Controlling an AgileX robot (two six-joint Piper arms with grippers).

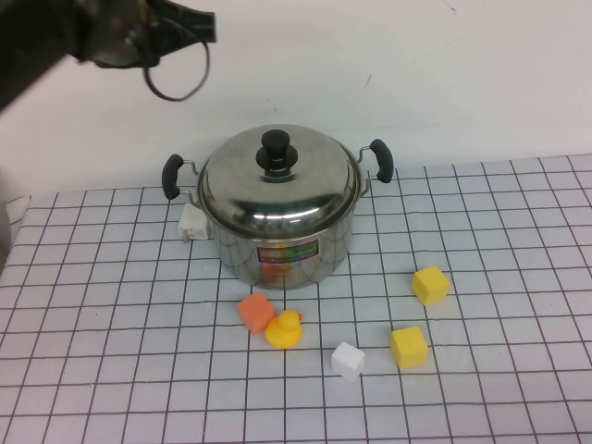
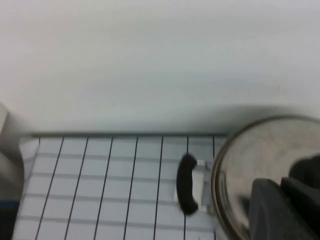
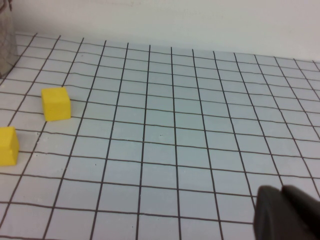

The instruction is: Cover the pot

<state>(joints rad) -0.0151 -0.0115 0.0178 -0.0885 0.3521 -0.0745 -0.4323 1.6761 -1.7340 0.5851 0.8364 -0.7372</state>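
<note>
One big shiny pot (image 1: 282,242) stands near the middle of the counter (image 1: 499,388), which has a white top with black grid lines. The pot is already covered: a round steel lid (image 1: 277,180) with a black knob (image 1: 277,148) sits flat on top of it. The pot has two black handles, one on each side, and a colourful label (image 1: 287,254) on its front.

The left gripper (image 1: 190,26) is up high at the back left, above the counter and well apart from the pot. Only its dark tip shows, with a loop of black cable (image 1: 176,79) hanging under it. Its jaws are clenched on nothing. In the left wrist view the lid's edge and one black handle (image 2: 186,185) show below it.

The right gripper (image 3: 287,214) does not show from the high view. Its own wrist view shows only a dark bit of it over the bare grid, and its jaws are clenched on nothing too.

A few small toys lie in front of the pot. An orange block (image 1: 255,313) touches a yellow duck (image 1: 285,329). A white block (image 1: 348,359) lies near a yellow block (image 1: 409,346), and another yellow block (image 1: 430,284) sits farther back. A small white thing (image 1: 192,224) rests just beside the pot on its left.
</note>
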